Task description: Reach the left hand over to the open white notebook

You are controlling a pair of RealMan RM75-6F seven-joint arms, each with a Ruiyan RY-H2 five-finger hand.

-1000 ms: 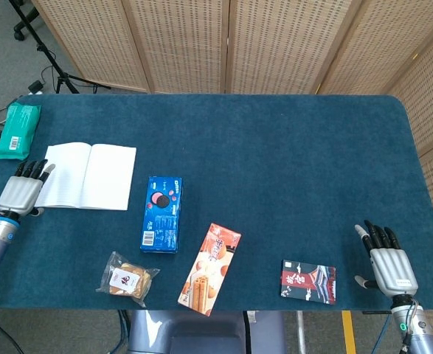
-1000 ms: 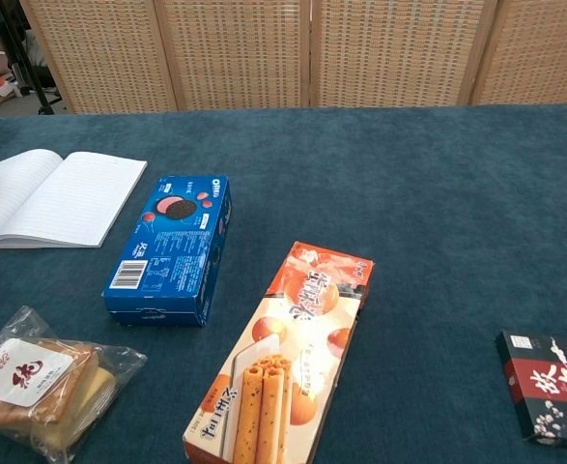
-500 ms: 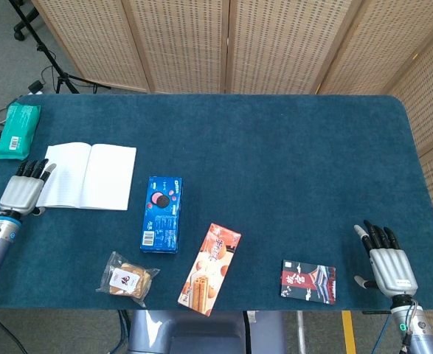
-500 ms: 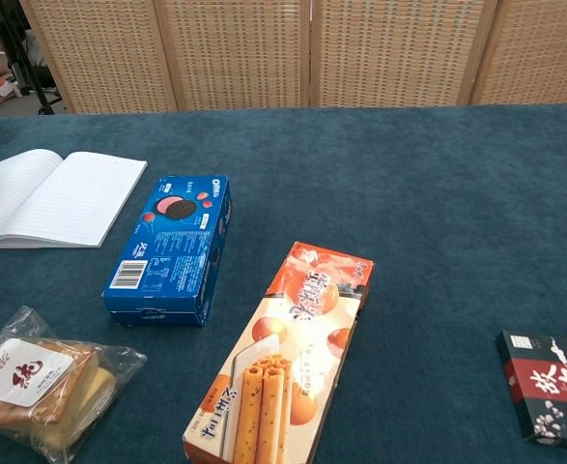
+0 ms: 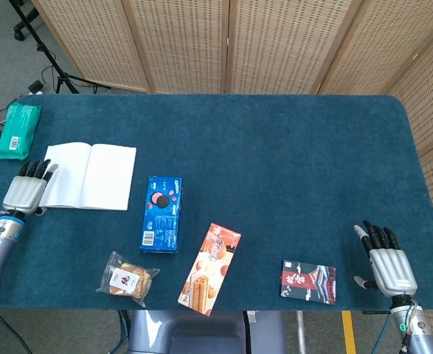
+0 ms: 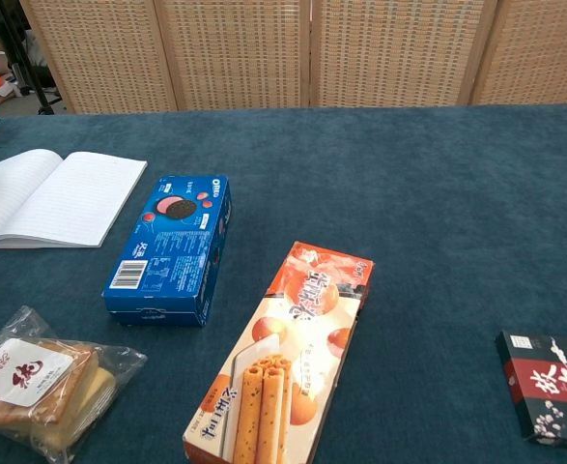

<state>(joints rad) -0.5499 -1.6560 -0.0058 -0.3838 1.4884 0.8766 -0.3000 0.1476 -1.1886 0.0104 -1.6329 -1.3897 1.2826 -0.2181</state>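
Note:
The open white notebook (image 5: 89, 176) lies flat on the blue table at the left, also seen in the chest view as lined pages (image 6: 46, 197). My left hand (image 5: 26, 190) is at the notebook's left edge, fingers straight and apart, its fingertips (image 5: 40, 169) by the upper half of that edge. It holds nothing. My right hand (image 5: 387, 262) is held open near the table's front right corner, far from the notebook. Neither hand shows in the chest view.
A green packet (image 5: 17, 130) lies behind the left hand. A blue cookie box (image 5: 161, 214), a bagged snack (image 5: 128, 278), an orange wafer box (image 5: 210, 268) and a dark red box (image 5: 307, 282) lie along the front. A wicker screen (image 5: 231, 44) stands behind.
The left hand has barely moved at the notebook's left edge. The right hand has not moved.

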